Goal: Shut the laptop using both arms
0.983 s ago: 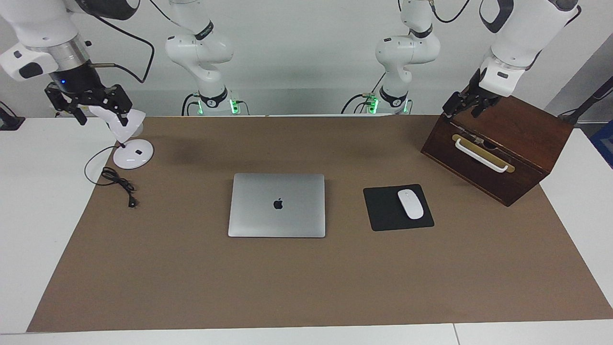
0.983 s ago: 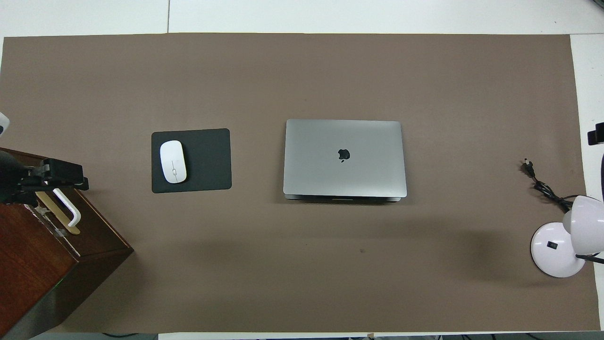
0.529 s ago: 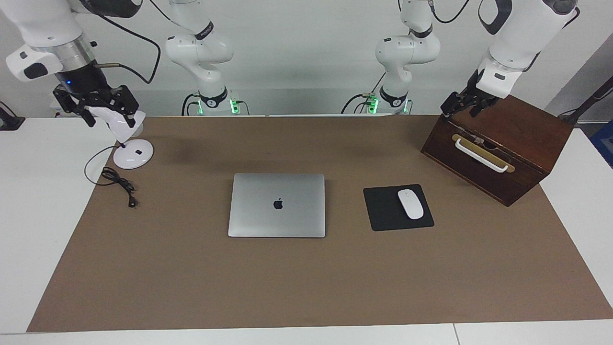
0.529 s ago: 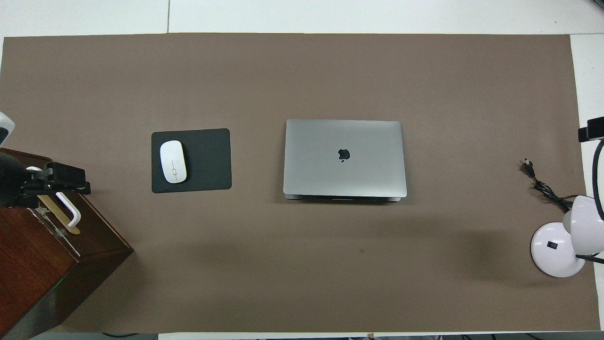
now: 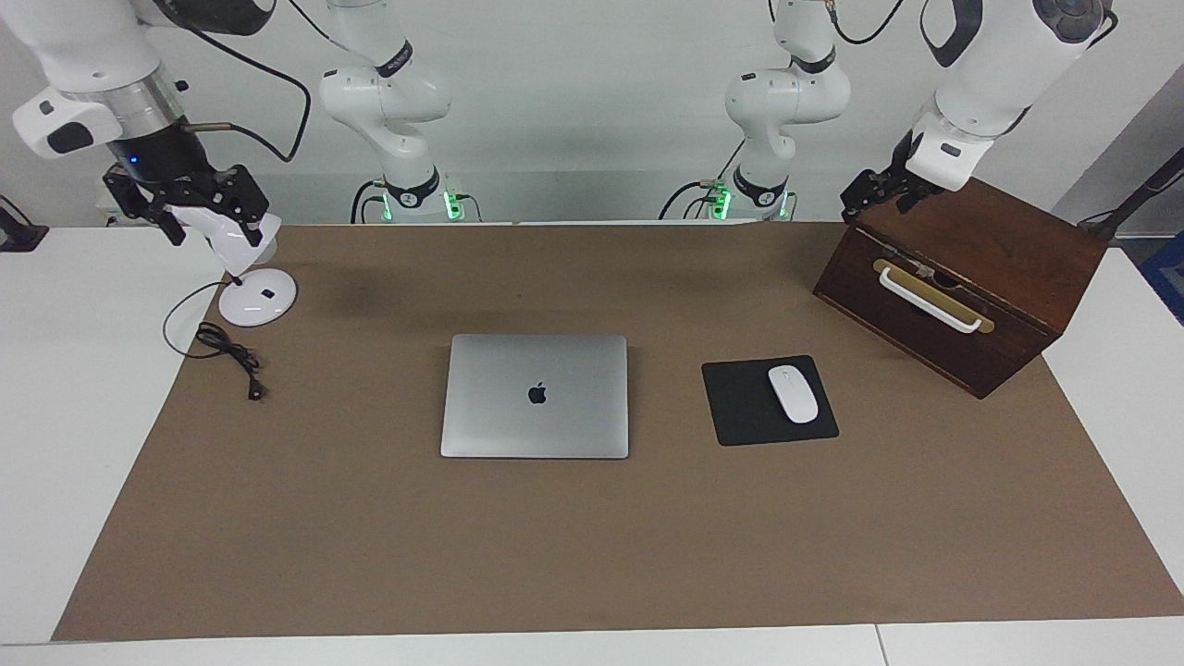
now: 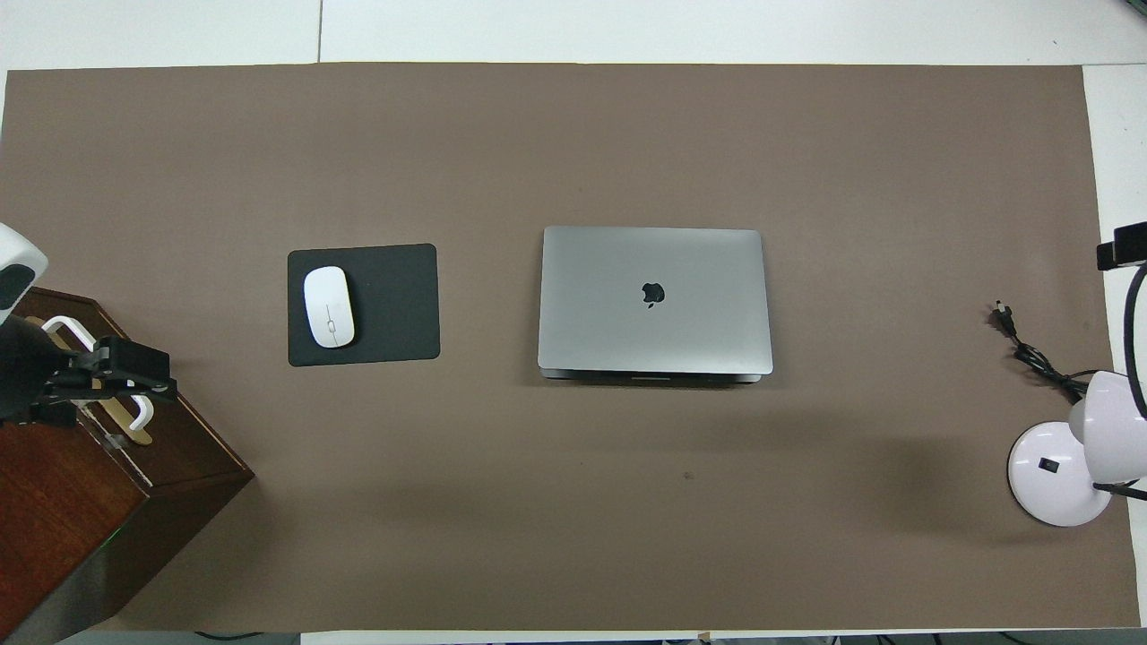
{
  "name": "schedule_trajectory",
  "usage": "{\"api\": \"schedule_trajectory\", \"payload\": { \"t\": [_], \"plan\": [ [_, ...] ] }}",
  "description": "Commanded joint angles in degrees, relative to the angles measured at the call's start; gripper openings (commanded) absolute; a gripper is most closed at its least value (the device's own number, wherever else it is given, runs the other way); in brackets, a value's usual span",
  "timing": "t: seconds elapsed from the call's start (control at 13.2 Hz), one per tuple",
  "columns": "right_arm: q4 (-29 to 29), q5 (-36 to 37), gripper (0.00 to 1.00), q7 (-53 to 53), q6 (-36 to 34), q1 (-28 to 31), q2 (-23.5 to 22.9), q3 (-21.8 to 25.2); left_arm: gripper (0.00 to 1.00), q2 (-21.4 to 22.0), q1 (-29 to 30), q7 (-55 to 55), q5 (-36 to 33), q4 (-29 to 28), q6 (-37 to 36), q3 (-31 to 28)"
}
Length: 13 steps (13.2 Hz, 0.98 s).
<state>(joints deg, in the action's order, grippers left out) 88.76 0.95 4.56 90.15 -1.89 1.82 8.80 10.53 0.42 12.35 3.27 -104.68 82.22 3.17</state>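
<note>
The silver-grey laptop (image 5: 536, 396) lies at the middle of the brown mat with its lid flat down and the dark apple logo facing up; it shows the same way in the overhead view (image 6: 654, 300). Neither gripper touches it. My right gripper (image 5: 211, 220) hangs open over the white lamp at the right arm's end of the table, holding nothing. My left gripper (image 5: 865, 199) hovers open over the top front edge of the wooden box at the left arm's end, and from overhead (image 6: 130, 376) it sits above the box's handle.
A white desk lamp (image 5: 257, 301) with a loose black cable (image 5: 227, 353) stands at the right arm's end. A black mouse pad (image 5: 740, 407) with a white mouse (image 5: 793, 393) lies beside the laptop. A dark wooden box (image 5: 1008, 250) has a white handle (image 5: 925, 298).
My left gripper has drifted along the box's top edge, back toward the robots. My right gripper shifted slightly sideways over the lamp. The laptop has not moved.
</note>
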Motion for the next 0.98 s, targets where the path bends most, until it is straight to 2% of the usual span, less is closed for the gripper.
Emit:
{"api": "schedule_trajectory", "payload": {
  "t": [0.0,0.38,0.91],
  "plan": [
    [1.76,-0.87,1.00,0.19,0.29,0.13,1.34,-0.09,1.00,1.43,0.19,-0.84,0.16,-0.79,-0.40,-0.36],
    [1.68,-0.87,1.00,-0.08,-0.06,0.13,1.34,-0.09,1.00,1.43,1.77,-0.75,0.16,-0.79,-0.31,-0.36],
    [1.68,-0.87,1.00,-0.08,-0.67,0.13,1.43,-0.09,1.00,1.43,0.98,-0.66,0.16,-0.79,-0.13,-0.18]
  ]
}}
